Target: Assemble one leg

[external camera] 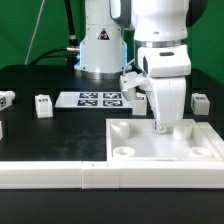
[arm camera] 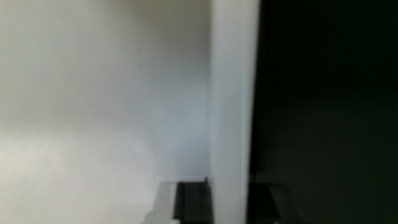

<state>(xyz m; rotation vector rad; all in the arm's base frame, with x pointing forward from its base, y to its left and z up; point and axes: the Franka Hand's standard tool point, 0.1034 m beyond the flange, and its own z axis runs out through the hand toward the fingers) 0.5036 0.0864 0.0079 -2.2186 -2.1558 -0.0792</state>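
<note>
Spanning the scene, the black table (external camera: pixel 40 140) carries a big white square plastic tray (external camera: pixel 150 150) with corner sockets. The white robot gripper (external camera: pixel 163 126) stands upright at the tray's far rim, on the exterior view's right. In the wrist view its dark fingers (arm camera: pixel 189 200) straddle that rim, probably to shift the tray, though I cannot tell whether they clamp it. The thin white marker board (external camera: pixel 100 98) lies beyond. A small white stubby plastic leg (external camera: pixel 43 105) sits untouched, well apart.

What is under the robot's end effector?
The white tray, at the middle of its far rim. The end effector covers that spot, but the wrist view shows the rim between its fingers.
</note>
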